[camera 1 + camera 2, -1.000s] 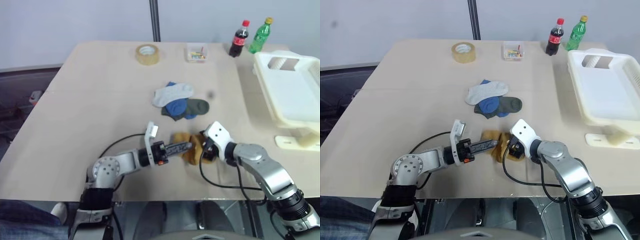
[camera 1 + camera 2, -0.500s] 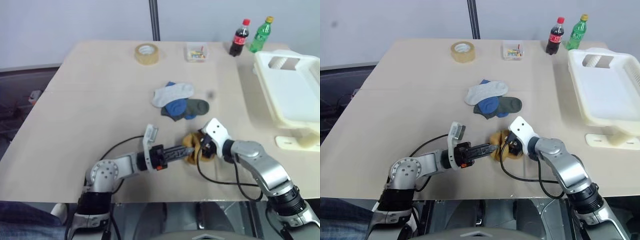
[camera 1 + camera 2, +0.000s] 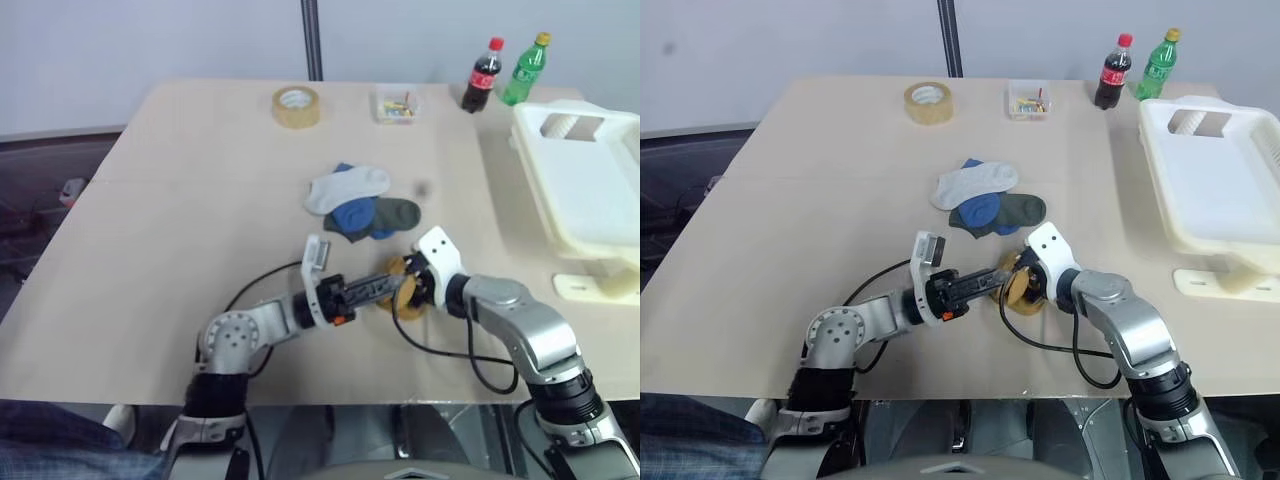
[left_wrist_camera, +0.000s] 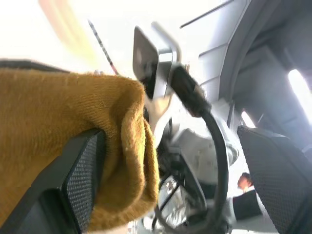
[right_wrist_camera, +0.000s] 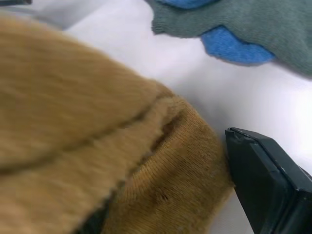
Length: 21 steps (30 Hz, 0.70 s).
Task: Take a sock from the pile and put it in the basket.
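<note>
The mustard sock (image 3: pixel 403 292) sits bunched between the two grippers near the front middle of the table (image 3: pixel 180 200), apart from the pile (image 3: pixel 362 203) just beyond it. The right gripper (image 3: pixel 418 290) has the sock lying between its spread fingers, which are not clamped on it. The left gripper (image 3: pixel 385 287) reaches in level from the left, fingers wide, one finger (image 4: pixel 73 180) tucked under a fold. The basket (image 3: pixel 585 185) lies far right, so the right arm is nearer; I judge the carry calls for that hand to close, lift and swing right.
</note>
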Available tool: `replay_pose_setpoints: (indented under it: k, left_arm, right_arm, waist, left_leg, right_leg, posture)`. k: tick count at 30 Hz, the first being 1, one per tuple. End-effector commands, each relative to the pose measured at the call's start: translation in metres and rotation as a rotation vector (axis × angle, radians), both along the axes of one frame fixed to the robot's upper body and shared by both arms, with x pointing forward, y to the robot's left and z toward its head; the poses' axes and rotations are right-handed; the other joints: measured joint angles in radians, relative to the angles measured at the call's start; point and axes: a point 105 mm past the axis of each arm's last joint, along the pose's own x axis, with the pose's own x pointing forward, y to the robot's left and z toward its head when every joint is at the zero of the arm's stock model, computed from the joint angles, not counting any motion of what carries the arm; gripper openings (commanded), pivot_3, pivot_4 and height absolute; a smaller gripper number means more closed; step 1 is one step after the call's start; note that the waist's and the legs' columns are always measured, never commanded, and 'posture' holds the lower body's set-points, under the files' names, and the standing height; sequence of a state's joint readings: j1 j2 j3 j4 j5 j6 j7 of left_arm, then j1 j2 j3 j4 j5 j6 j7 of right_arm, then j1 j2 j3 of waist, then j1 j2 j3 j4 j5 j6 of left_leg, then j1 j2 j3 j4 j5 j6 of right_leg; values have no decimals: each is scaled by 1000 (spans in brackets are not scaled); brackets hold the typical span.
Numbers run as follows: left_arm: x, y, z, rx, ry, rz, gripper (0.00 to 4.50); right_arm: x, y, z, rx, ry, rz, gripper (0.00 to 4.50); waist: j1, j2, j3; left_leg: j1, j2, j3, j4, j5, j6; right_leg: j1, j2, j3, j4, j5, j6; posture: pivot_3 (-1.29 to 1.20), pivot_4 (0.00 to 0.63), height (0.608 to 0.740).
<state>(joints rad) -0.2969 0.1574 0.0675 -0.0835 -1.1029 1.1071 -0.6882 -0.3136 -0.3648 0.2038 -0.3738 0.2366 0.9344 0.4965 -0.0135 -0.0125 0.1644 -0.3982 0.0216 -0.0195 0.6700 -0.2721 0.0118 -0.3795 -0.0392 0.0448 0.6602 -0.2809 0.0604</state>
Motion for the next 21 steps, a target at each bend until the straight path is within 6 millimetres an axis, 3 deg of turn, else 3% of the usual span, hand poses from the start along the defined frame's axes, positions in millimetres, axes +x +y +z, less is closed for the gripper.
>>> replay_pose_setpoints:
  k: [1,6,17,21]
  left_arm:
    - [7,0,10,-42,-19,27,4482]
    - [9,-3,7,-28,-11,36,4482]
    - [7,-4,5,-17,-12,27,4482]
    - [6,-2,5,-20,-14,20,4482]
  right_arm:
    - [-1,-5,7,17,-25,-5,3630]
    - [-9,-2,20,71,-79,67,3630]
    - [-11,-25,33,29,-148,65,3630]
    - [-7,-33,28,-22,-141,50,3630]
  waist:
    - [0,0,0]
    - [-1,0,1]
    - [-1,0,1]
    - [0,1,1]
  left_leg:
    - [0,0,0,0,0,0]
    - [-1,-1,0,0,0,0]
    - [-1,-1,-1,-1,0,0]
    - [-1,-1,-1,-1,0,0]
  right_leg:
    - [0,0,0,0,0,0]
    - [0,0,-1,-1,0,0]
    - [0,1,-1,-1,0,0]
    - [0,1,-1,-1,0,0]
  posture:
    - [0,150,740]
    - [0,150,740]
    - [0,150,740]
    - [0,150,740]
